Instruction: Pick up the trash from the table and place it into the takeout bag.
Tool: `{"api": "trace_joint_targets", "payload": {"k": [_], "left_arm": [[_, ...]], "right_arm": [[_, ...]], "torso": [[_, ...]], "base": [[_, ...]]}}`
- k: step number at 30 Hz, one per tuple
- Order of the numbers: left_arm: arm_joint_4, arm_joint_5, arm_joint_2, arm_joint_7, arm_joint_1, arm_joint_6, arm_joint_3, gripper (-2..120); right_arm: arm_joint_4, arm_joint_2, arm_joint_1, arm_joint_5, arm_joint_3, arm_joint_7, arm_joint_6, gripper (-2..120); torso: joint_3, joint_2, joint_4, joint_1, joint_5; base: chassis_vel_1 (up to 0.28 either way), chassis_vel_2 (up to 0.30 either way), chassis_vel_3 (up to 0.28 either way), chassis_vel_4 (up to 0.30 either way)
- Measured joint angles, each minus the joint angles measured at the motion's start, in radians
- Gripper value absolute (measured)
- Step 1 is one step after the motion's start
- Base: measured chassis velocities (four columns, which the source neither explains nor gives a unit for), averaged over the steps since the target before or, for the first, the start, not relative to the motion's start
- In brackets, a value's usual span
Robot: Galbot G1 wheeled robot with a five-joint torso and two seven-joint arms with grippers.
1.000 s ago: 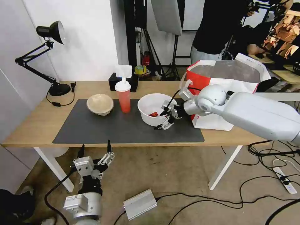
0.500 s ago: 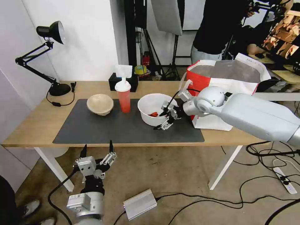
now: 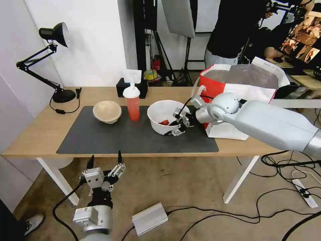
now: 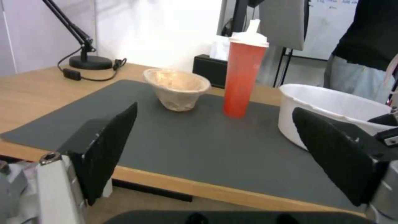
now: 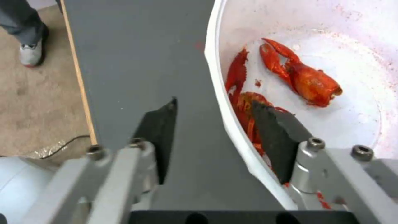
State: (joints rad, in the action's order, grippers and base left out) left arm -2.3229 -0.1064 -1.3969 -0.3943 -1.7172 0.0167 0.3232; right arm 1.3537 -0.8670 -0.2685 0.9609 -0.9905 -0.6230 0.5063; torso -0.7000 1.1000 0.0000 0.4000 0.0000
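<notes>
Nearest the robot, below the front edge of the counter [image 3: 36,140], the left gripper [image 3: 104,163] hangs over the floor with its fingers [image 4: 110,146] spread wide and holding nothing. On the counter lies a dark grey mat [image 3: 133,140], and on it stand the three pieces of trash: the beige paper bowl [image 3: 107,111] toward the left, the red drink cup [image 3: 132,103] with its white domed lid next to it, and the white plastic bowl [image 3: 162,115] to the right of the cup. The right gripper [image 3: 176,126] is at the white bowl's near right rim; in the right wrist view one finger [image 5: 273,137] sits inside the bowl over the red crayfish scraps [image 5: 304,79] and the other outside over the mat, the rim between them, not yet pinched. Just right of that bowl, partly behind the right arm, stands the takeout bag [image 3: 244,83], open at the top. Farther back are a black tissue box [image 3: 123,86] and a black desk lamp [image 3: 53,35].
</notes>
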Motion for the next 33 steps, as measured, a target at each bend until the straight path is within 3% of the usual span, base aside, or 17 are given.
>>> {"api": "trace_joint_targets", "payload": {"k": [12,21,33], "left_arm": [[0.006,0.000,0.003,-0.002,0.013,0.000,-0.001,99],[0.005,0.000,0.002,-0.004,0.018,0.000,-0.004,98],[0.009,-0.004,0.006,-0.006,0.028,0.000,0.000,97]], "right_arm": [[-0.013,-0.011,0.006,0.000,-0.005,-0.007,-0.007,7],[-0.016,-0.013,0.009,0.000,-0.009,-0.007,-0.013,0],[-0.025,-0.017,0.013,0.001,-0.009,-0.011,-0.032,0]], "torso": [[0.000,0.000,0.0000,0.000,-0.0001],[0.000,0.000,-0.0001,0.000,-0.0001],[0.000,0.000,-0.0001,0.000,-0.0001]], "base": [[0.000,0.000,0.000,0.000],[0.000,0.000,0.000,0.000],[0.000,0.000,0.000,0.000]]}}
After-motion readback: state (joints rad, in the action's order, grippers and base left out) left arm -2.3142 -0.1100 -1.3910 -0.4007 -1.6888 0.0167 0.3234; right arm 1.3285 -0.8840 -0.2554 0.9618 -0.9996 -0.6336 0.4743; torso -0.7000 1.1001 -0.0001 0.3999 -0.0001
